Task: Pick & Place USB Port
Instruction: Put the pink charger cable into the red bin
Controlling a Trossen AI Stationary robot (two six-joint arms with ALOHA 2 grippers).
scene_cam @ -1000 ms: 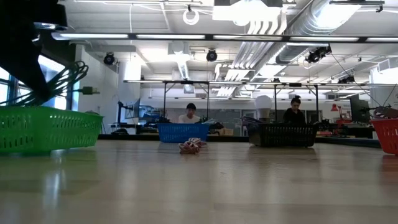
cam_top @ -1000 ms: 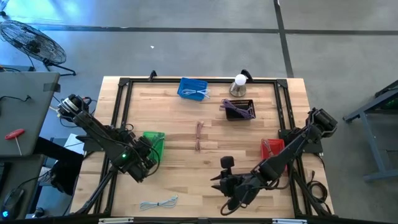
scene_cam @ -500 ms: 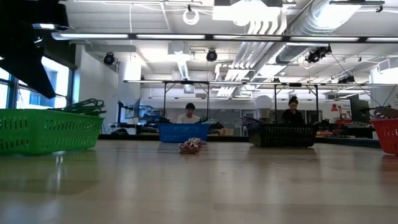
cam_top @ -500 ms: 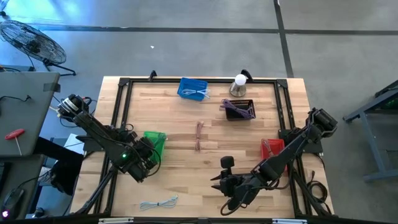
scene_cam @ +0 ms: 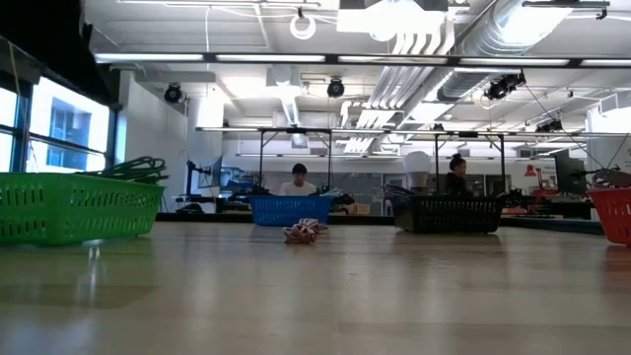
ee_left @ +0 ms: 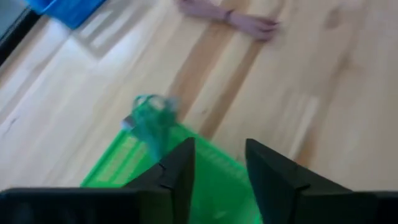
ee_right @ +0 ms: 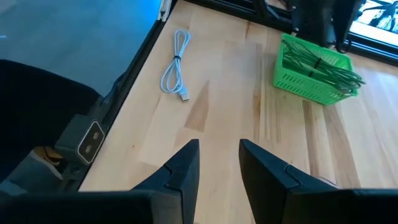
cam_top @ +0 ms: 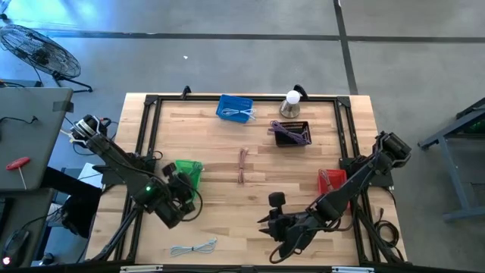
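Left gripper (ee_left: 217,180): fingers parted, empty, above the green basket's (cam_top: 186,173) near edge.
Right gripper (ee_right: 217,168): fingers apart, nothing between them, high over the table's (cam_top: 227,212) near middle.
Green basket: left side, holding a green cable bundle (ee_right: 323,65).
White cable (cam_top: 193,247): loose at the near left edge.
Pink cable (cam_top: 242,163): coiled at the table's centre.
Blue basket (cam_top: 236,108): far side, seemingly holding a pale cable.
Black basket (cam_top: 291,133): far right of centre.
Red basket (cam_top: 330,180): right edge.
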